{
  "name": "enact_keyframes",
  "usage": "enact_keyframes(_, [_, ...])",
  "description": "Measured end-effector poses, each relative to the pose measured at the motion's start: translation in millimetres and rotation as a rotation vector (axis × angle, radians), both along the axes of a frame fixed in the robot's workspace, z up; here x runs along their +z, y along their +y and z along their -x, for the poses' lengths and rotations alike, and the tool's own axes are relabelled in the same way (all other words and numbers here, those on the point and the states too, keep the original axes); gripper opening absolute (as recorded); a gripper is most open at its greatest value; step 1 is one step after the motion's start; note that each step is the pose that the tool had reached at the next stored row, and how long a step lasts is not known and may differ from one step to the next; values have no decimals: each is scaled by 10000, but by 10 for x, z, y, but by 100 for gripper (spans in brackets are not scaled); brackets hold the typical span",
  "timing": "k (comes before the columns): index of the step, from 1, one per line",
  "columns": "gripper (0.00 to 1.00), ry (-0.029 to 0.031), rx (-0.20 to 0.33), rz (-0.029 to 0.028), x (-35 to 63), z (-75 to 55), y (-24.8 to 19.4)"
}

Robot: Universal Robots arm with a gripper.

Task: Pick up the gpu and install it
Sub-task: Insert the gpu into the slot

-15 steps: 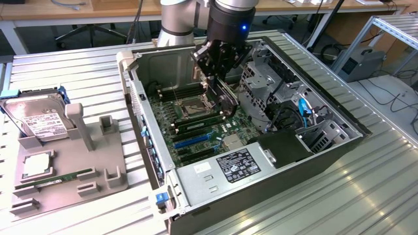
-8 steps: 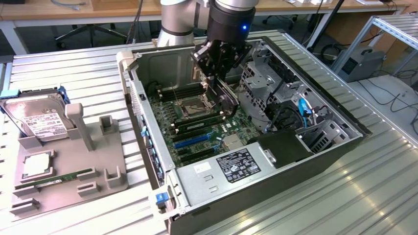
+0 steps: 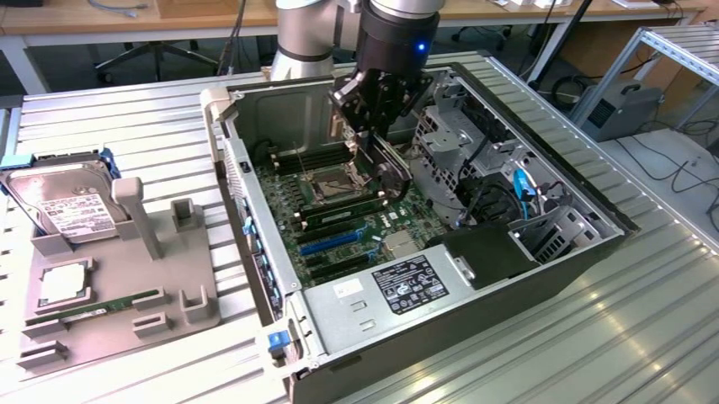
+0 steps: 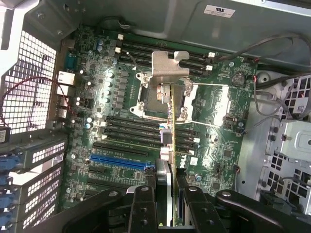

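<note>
My gripper (image 3: 378, 118) hangs inside the open computer case (image 3: 540, 278), above the motherboard (image 3: 337, 210). It is shut on the gpu (image 3: 389, 164), a thin dark card held edge-on and off the board. In the wrist view the gpu (image 4: 171, 126) runs away from the fingers (image 4: 146, 199) as a narrow strip. Its silvery end bracket (image 4: 170, 65) sits at the far end, over the CPU socket area. My gripper (image 4: 169, 184) clamps the card around its middle. The blue expansion slot (image 4: 121, 162) lies to one side of the card, apart from it.
In the exterior view a grey fixture (image 3: 113, 328) at the left holds a hard drive (image 3: 67, 206), a green RAM stick (image 3: 96, 310) and a CPU (image 3: 62, 286). Inside the case, the power supply (image 3: 388, 295), drive cage (image 3: 450, 143) and blue cables (image 3: 523, 189) crowd the board.
</note>
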State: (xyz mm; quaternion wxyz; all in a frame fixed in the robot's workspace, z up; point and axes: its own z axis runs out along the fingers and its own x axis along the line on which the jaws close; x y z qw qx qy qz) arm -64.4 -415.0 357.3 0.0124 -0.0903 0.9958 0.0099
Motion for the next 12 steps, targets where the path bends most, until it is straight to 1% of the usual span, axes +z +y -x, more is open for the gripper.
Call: enact_keyframes(12, [27, 0, 351, 1, 0, 0, 0])
